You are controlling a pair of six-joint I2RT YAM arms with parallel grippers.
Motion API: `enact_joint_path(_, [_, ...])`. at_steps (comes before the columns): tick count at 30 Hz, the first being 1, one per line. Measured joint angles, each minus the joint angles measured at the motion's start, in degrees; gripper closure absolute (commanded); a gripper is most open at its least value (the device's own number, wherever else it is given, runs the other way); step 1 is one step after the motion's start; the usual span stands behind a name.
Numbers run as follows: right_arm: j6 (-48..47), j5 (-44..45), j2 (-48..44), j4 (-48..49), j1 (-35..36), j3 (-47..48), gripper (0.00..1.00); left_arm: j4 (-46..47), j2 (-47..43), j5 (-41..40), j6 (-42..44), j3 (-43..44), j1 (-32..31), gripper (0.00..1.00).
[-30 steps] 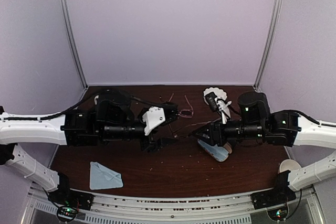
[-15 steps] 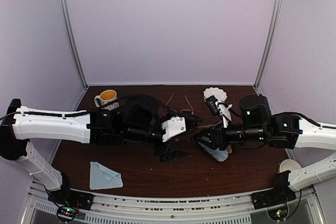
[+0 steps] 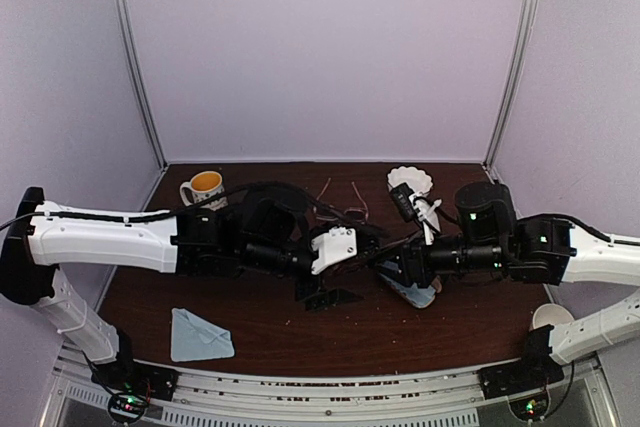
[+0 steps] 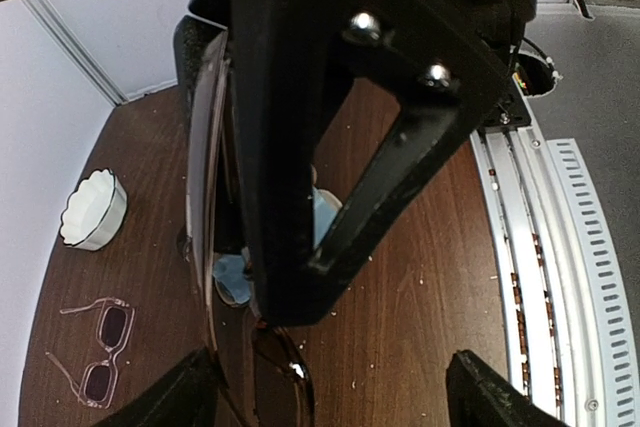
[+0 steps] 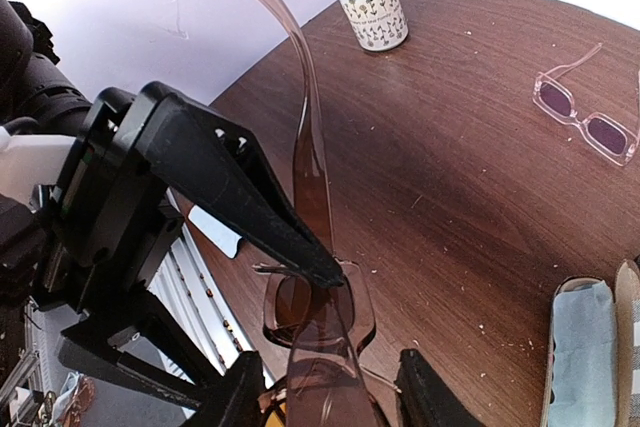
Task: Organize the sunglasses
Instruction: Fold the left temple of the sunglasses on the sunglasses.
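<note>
Brown-tinted sunglasses [image 5: 315,327] are pinched in the right tool [image 5: 330,402], up off the desk [image 5: 480,197], one arm sticking up. Left tool [image 4: 335,392] is spread wide, just touching the frame. Pink pair [image 5: 587,115] lies further back on the desk.

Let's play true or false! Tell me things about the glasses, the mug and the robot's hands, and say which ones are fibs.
1. The right gripper holds the brown sunglasses. True.
2. The pink glasses are folded up inside the case. False: they lie on the table with their arms open, apart from the case.
3. The mug is tipped over. False: it stands upright.
4. The case is open. True.
</note>
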Motion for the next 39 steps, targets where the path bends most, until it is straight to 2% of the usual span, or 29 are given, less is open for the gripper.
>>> enact_joint_path(7, [0.0,-0.02,0.0,0.0,0.17,0.0,0.69,-0.63,0.0,1.14,0.02,0.0,0.0,0.21])
enact_joint_path(12, [0.04,0.42,0.0,0.39,0.2,-0.11,0.69,-0.5,-0.98,-1.05,-0.24,-0.59,-0.02,0.16])
enact_joint_path(20, [0.66,2.1,-1.16,1.2,0.2,-2.43,0.7,-0.68,-11.13,-7.5,-1.92,-4.68,-0.02,0.15])
enact_joint_path(27, [1.07,2.4,-3.04,1.27,0.2,-2.73,0.7,-0.2,-20.17,-10.58,-4.13,-12.2,1.07,0.14])
enact_joint_path(32, [1.2,1.27,-4.22,2.36,0.2,-2.75,0.7,-0.61,-19.93,-10.88,-6.19,-15.85,3.13,0.13])
enact_joint_path(39, [1.49,-0.57,-4.39,3.93,0.31,-2.75,0.71,0.28,-15.82,-9.07,-7.37,-15.52,3.54,0.12])
